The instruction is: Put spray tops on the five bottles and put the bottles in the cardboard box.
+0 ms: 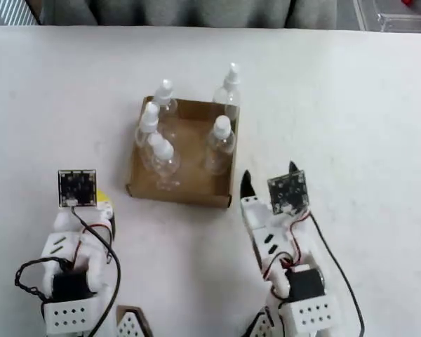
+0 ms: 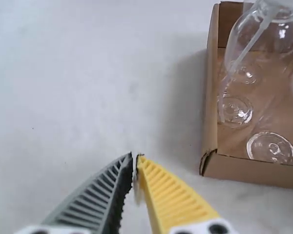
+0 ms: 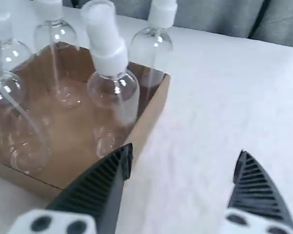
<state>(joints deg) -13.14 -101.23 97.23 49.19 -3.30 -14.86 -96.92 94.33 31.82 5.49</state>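
Cardboard, brown and low-walled, forms the box [image 1: 179, 195] in the middle of the white table [image 1: 351, 105]. Five clear bottles [image 1: 219, 144] stand upright inside it, and each one carries a white top [image 1: 222, 125]. Two stand at the far corners, two along the left wall and one by the right wall. The floor of the box shows bare between them.

The right gripper [image 1: 269, 172] rests on the near side of the table, just beside the box's near right corner and apart from it. Its two black fingers are spread wide and nothing lies between them. In the right wrist view the right gripper [image 3: 184, 156] frames bare table, with the box [image 3: 156, 105] wall beside one finger. The closest bottle [image 3: 112, 87] stands just inside that wall, its top [image 3: 102, 34] tall and white.

The left arm sits at the near left, well apart from the right one. In the left wrist view the left gripper [image 2: 135, 158] has one grey finger and one yellow. The two are pressed together at the tips and hold nothing. It points at bare table just beside the box [image 2: 211, 97], not touching it. Beyond that wall a bottle [image 2: 263, 34] shows its clear body and thin inner tube. The round bases of others sit on the box floor.
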